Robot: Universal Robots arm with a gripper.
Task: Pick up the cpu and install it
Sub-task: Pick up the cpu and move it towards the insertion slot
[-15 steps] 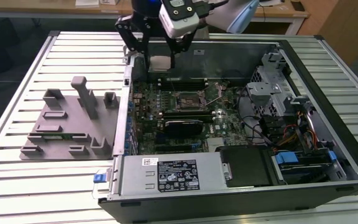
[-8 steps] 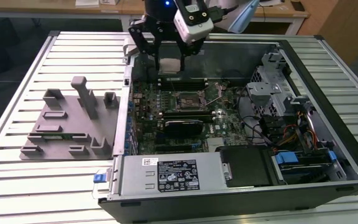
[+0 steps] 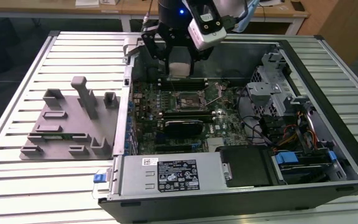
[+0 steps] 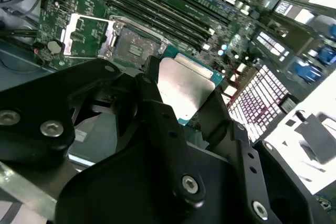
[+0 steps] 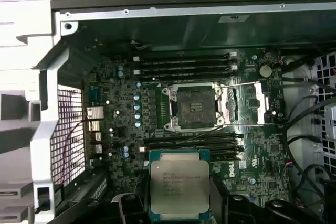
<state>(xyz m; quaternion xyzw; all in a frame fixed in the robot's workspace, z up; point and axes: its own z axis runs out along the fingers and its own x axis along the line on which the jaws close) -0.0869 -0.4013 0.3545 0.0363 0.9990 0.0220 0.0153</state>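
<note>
Nearest the lens in the second wrist view is the black gripper (image 4: 181, 100), with its jaws clamped on two opposite edges of the cpu (image 4: 184, 85). The silvery metal lid and green rim of the chip are exposed between the jaws, and it is held in the air, touching no part of the board. In the exterior view the gripper and chip hang over the far side of the open computer case (image 3: 328, 51), at about 12 o'clock from the socket (image 3: 190, 99). The socket is empty, its contact field is uncovered, and its load plate (image 5: 244, 106) is swung open beside it. Memory slots (image 5: 184, 62) lie at 12 and 6 o'clock of the socket on the motherboard (image 3: 225, 123). The power supply (image 3: 169, 175) occupies the case at 6 o'clock of the board. Outside the case, at 9 o'clock, the grey holder tray (image 3: 67, 135) rests on the slatted table (image 3: 73, 56). Status, as judged from these views: the pick-up is complete, since the chip is off its resting place and secured in the jaws. Installation is not done, because the chip is not seated and the load plate is not closed.
</note>
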